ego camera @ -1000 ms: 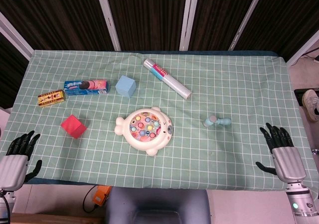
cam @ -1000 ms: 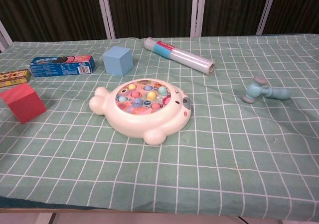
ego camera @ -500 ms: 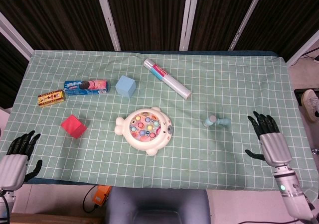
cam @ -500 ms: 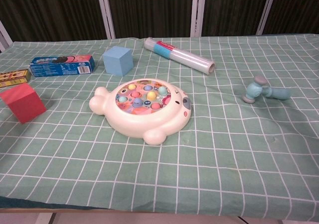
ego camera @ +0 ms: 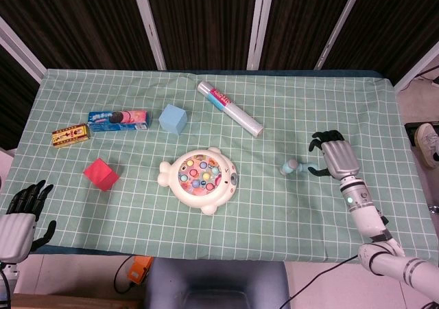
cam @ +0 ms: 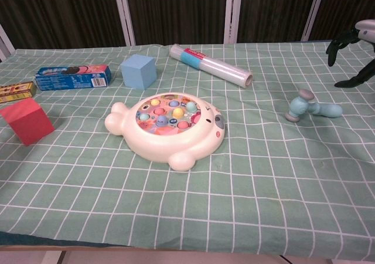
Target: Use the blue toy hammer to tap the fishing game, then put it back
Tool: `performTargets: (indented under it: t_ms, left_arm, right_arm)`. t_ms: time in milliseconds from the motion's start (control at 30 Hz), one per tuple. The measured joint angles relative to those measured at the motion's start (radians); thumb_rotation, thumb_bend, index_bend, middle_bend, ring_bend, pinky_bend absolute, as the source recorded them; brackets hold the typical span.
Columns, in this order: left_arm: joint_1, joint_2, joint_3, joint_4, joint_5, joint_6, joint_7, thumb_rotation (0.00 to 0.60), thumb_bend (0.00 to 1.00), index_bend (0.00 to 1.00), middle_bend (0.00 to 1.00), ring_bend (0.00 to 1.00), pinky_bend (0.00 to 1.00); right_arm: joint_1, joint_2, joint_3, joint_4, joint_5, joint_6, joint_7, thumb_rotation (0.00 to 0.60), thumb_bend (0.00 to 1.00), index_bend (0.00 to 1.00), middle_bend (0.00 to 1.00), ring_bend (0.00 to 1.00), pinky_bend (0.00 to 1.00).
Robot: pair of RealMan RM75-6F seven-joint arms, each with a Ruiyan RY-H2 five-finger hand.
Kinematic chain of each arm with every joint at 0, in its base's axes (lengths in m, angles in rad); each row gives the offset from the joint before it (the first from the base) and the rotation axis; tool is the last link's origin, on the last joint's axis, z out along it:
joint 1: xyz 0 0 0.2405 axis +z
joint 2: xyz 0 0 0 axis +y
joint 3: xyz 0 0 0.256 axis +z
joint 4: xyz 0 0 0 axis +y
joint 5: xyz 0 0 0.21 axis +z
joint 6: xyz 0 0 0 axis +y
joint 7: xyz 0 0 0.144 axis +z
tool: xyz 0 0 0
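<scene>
Lying flat on the checked green tabletop, well to the right of the fishing game: blue toy hammer, pale blue with a short rounded handle and a stubby barrel head capped grey, head pointing toward the game. Hovering just above its handle end, not touching: right robot hand, fingers spread and curling downward, holding nothing. Held above the near left tabletop edge: left robot hand, fingers apart, empty

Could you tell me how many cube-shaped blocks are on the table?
2: a light blue cube behind the fishing game, and a red cube to its left. None seems hidden.
</scene>
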Motion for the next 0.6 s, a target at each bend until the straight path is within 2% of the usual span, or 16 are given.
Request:
performTargets:
  t_ms: [267, 600]
  left_arm:
    - [-0.001, 0.004, 0.006, -0.005, 0.003, -0.007, 0.004, 0.6, 0.41, 0.0, 0.0, 0.0, 0.1]
    - [-0.004, 0.005, 0.009, -0.007, 0.004, -0.016, 0.01, 0.6, 0.41, 0.0, 0.0, 0.0, 0.1]
  right_arm:
    - [0.035, -0.046, -0.02, 0.088, 0.005, -0.03, 0.028, 0.6, 0.39, 0.62, 0.38, 0.28, 0.27]
    - [0.061, -0.1, -0.054, 0.168, 0.013, -0.074, 0.04, 0.6, 0.46, 0.62, 0.38, 0.28, 0.27]
